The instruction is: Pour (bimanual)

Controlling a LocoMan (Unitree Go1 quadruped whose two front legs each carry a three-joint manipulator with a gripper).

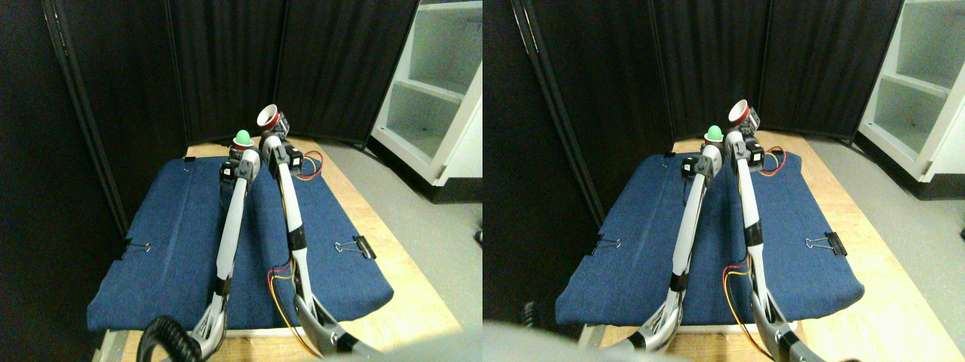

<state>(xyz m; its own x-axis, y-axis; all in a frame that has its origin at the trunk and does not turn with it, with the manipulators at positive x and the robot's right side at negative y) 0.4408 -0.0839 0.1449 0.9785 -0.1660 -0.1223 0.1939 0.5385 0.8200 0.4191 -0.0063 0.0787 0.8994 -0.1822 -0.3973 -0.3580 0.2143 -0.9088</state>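
At upper centre, the right end effector [273,130] pinches a tilted red cup [268,117] above the left end effector's [243,151] green-topped container [243,138], apparently for pouring; left grip unclear.

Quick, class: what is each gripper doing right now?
Left gripper: holding a cup with a green ball on top.
Right gripper: holding a tilted red cup.

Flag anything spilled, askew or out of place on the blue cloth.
No spill shows on the blue cloth. The red cup at the right manipulator's tip is tilted, which suits pouring. A green-topped object sits at the left manipulator's tip. Binder clips hold the cloth's edges.
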